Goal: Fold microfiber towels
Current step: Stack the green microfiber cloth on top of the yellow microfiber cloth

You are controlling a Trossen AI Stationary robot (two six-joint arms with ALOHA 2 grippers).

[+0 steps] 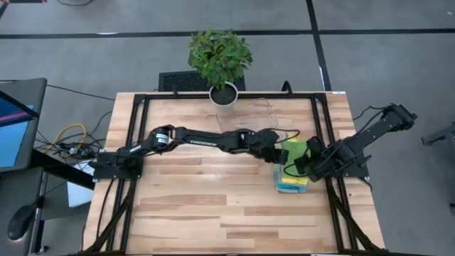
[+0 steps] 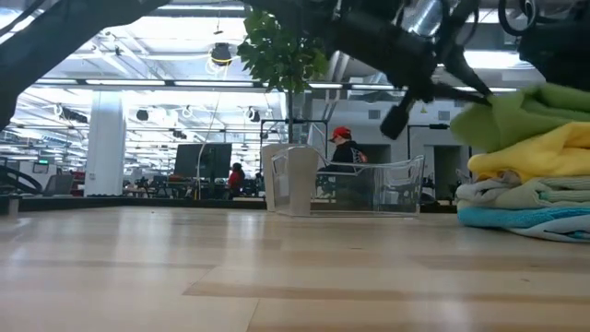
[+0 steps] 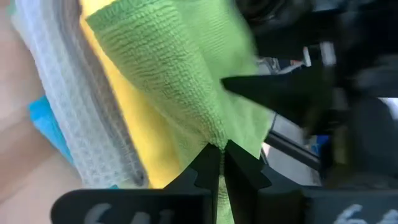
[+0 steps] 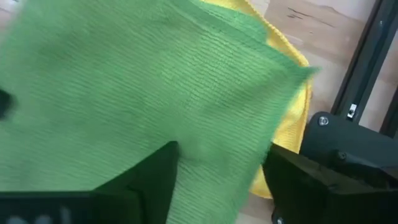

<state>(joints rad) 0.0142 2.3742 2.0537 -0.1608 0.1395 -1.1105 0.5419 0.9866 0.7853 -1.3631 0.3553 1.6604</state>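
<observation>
Left end effector (image 3: 222, 163) is pinching the soft green microfiber towel (image 3: 180, 81) atop the folded stack on the surface while right end effector (image 4: 217, 180), spread, is straddling it; best keeping edges aligned.

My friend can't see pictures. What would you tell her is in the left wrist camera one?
The left tool is shut, pinching the edge of a green microfiber towel on top of a stack. Under it lie a yellow towel, a light grey towel and a blue towel, on the wooden table. The other dark arm is close behind.
</observation>
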